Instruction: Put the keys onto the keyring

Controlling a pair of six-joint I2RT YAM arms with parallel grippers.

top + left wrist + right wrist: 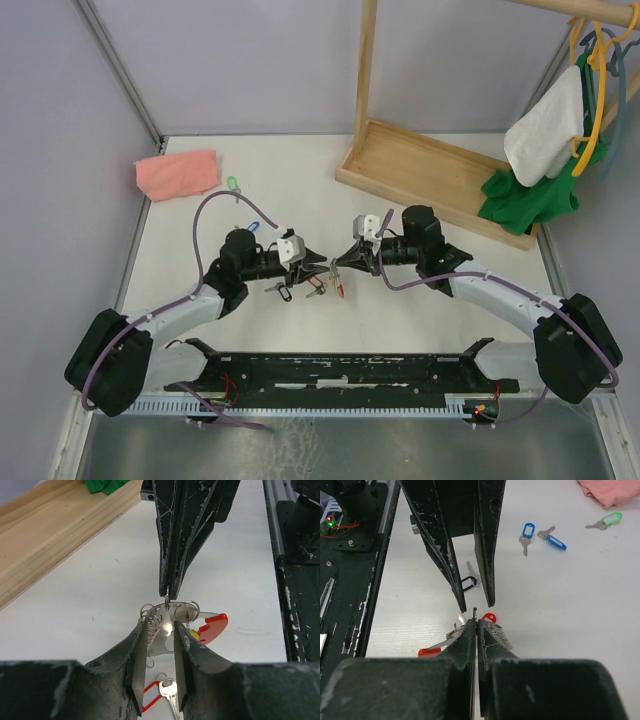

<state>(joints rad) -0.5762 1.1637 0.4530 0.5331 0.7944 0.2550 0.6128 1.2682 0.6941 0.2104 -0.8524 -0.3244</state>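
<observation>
We see both grippers meeting tip to tip over the middle of the table [320, 190]. The left gripper [322, 263] is partly open, its fingers parted, and clamps nothing that we can make out. The keyring [154, 619] sits right at its fingertips, silver coil foremost. Its red crescent [214, 626] points toward the near edge.

The right gripper [338, 264] is closed tight, pinching a small silver ring [167, 600] just above the coil. We cannot tell whether that ring belongs to a key or to the keyring.

A red-tagged key [167, 690] lies under the left fingers and a black-tagged key [467, 583] just beside them. Two blue-tagged keys [528, 531] lie farther toward the far left corner. A green-tagged key [609, 519] lies near the pink cloth [178, 172].
</observation>
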